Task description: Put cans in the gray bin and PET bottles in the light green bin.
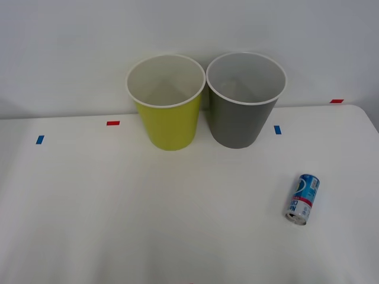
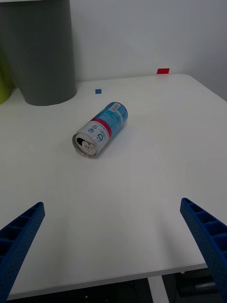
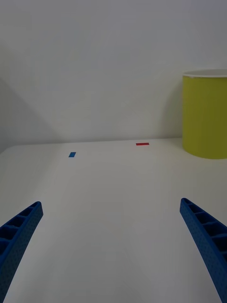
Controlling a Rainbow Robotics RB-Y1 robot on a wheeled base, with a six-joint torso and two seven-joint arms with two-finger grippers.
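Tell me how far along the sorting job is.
Nothing is sorted yet. The can lies on its side on the table, apart from the gray bin and green bin. Right gripper and left gripper are open, holding nothing. Everything remains.

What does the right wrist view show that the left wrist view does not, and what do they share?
Right wrist view alone: the can lying on its side, the gray bin, and the open right gripper short of the can.

Left wrist view alone: the light green bin's full side and the open left gripper over bare table.

Both: the white table, blue and red tape marks, and the wall.
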